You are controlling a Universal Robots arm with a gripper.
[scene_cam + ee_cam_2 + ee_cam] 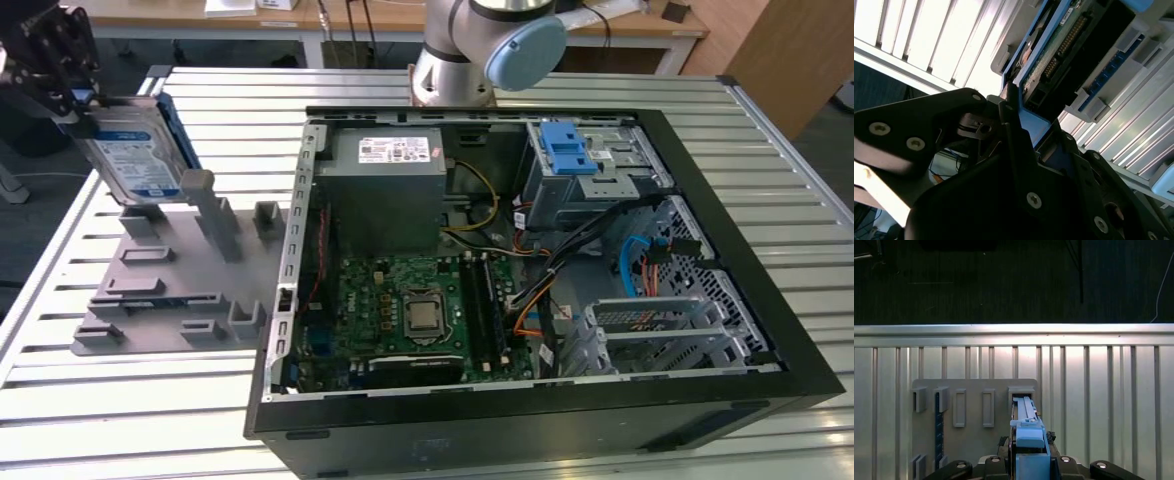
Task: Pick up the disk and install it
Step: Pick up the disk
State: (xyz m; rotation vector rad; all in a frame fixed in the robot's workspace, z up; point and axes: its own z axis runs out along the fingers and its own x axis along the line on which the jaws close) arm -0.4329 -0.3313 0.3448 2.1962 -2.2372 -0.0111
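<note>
1. Tool (78,100) is clamped on the upper edge of the disk (134,155). In both wrist views its jaws are closed onto the blue bracket (1029,440) that frames the drive.
2. Disk stands upright with its label face showing, directly over the far end of the grey stand (160,290). Its lower edge is level with the stand's end slot. Cannot tell whether it is seated there or just clear.
3. Grey stand lies flat on the slatted counter (120,400). The open computer case (534,430) sits just beside the stand, on the exterior view's right.
4. Drive cage (601,175) with its blue latch (571,150) is inside the case, well apart from the stand.
5. Handling, as a judgement:
   - The body is rigid metal and will not flex.
   - It is likely dense for its size, so the weight hangs below the grip.
   - The metal faces look smooth and probably slippery.
   - The plastic bracket should give slightly and offer better purchase.
6. Fragile spots: the second wrist view shows a bare circuit board (1046,65) and connector pins (1069,40). The hold belongs on the bracket edges, away from both. Knocks are a risk.
7. Progress, as a judgement: the disk is in the grasp at the stand, and nothing of the install is done.
</note>
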